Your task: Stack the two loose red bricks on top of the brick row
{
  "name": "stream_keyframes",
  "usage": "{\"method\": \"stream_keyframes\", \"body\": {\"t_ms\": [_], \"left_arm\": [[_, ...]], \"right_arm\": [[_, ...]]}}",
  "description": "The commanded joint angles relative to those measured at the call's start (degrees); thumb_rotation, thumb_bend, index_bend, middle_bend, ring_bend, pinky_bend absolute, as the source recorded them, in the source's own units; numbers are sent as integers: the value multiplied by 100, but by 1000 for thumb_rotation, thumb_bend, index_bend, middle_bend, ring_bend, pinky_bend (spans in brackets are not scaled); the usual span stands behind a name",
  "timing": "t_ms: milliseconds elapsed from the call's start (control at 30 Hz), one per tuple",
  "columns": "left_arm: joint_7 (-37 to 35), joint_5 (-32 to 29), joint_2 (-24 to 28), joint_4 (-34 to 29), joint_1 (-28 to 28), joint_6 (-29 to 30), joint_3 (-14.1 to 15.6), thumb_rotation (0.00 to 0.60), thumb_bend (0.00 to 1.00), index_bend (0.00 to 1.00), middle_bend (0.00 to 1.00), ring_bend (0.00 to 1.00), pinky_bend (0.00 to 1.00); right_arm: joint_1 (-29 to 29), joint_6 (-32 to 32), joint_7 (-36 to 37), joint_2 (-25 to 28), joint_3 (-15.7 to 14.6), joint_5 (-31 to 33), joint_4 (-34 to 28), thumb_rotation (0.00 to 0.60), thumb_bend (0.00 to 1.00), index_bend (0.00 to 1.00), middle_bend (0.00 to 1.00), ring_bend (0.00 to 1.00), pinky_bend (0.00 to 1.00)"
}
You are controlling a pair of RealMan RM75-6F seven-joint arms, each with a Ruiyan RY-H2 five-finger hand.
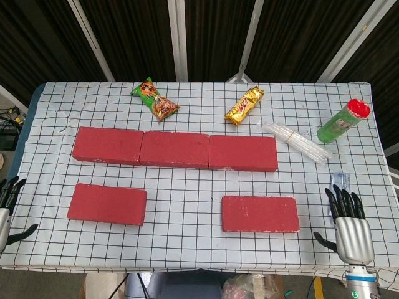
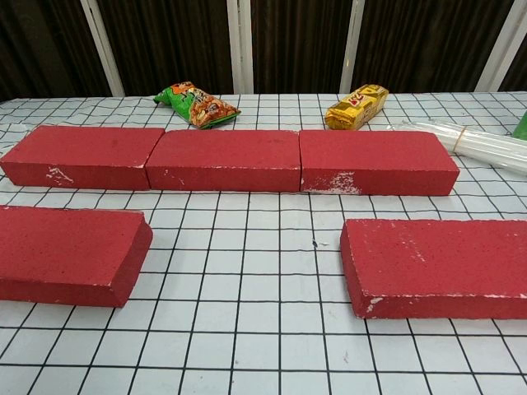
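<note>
The right hand (image 1: pixel 350 227) sits at the near right corner of the table (image 1: pixel 187 252), palm down, dark fingers spread apart and holding nothing. The left hand (image 1: pixel 9 208) shows only partly at the left edge of the head view, fingers apart, thumb out to the side, also empty. Neither hand appears in the chest view.

Left of the right hand lies the right brick (image 1: pixel 260 213), flat on the checked cloth, its long side running left to right. It is dull red with a grainy, pitted face; the chest view shows pale scuffs along its lower front edge and a chipped near-left corner. The left brick (image 1: pixel 107 204) lies flat near the left hand, turned slightly, same red, with faint white wear on its front edge. The two are well apart, with bare cloth between them.

Behind them, the brick row (image 1: pixel 174 149) is three red bricks laid end to end, touching, across the middle of the table. The right one has a whitish scraped patch low on its front face; the left one carries small white marks. Nothing lies on top of the row.

Beyond the row are a green snack bag (image 1: pixel 155 99) and a yellow packet (image 1: pixel 244 104). To the right are a bundle of clear straws (image 1: pixel 297 141) and a green bottle (image 1: pixel 343 121) with a red cap, standing upright.
</note>
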Motion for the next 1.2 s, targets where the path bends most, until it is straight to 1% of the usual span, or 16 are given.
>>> {"method": "stream_keyframes", "body": {"t_ms": [33, 500, 733, 833, 933, 1067, 1200], "left_arm": [[-2, 18, 4, -3, 6, 9, 8, 600, 0, 49, 26, 0, 0], [-40, 79, 2, 17, 28, 55, 17, 600, 0, 49, 26, 0, 0], [42, 166, -2, -30, 32, 44, 73, 600, 0, 49, 26, 0, 0], [20, 184, 27, -57, 43, 37, 99, 600, 0, 49, 26, 0, 0], [5, 97, 42, -82, 41, 5, 71, 600, 0, 49, 26, 0, 0], [73, -6, 24, -89, 32, -23, 28, 600, 0, 49, 26, 0, 0], [106, 12, 25, -112, 32, -31, 43, 600, 0, 49, 25, 0, 0]], "right_arm": [[-1, -5, -4, 3, -6, 1, -5, 600, 133, 37, 0, 0, 0], [-25, 17, 46, 52, -23, -3, -58, 600, 133, 36, 0, 0, 0], [31, -192, 23, 78, -118, -1, -98, 600, 133, 36, 0, 0, 0], [118, -443, 46, 195, -225, -44, -159, 600, 134, 37, 0, 0, 0], [220, -771, 132, 387, -311, 47, -309, 600, 133, 37, 0, 0, 0], [448, -1312, 156, 810, -338, 313, -771, 600, 133, 36, 0, 0, 0], [802, -1969, 79, 1212, -266, 760, -1291, 600, 133, 36, 0, 0, 0]]}}
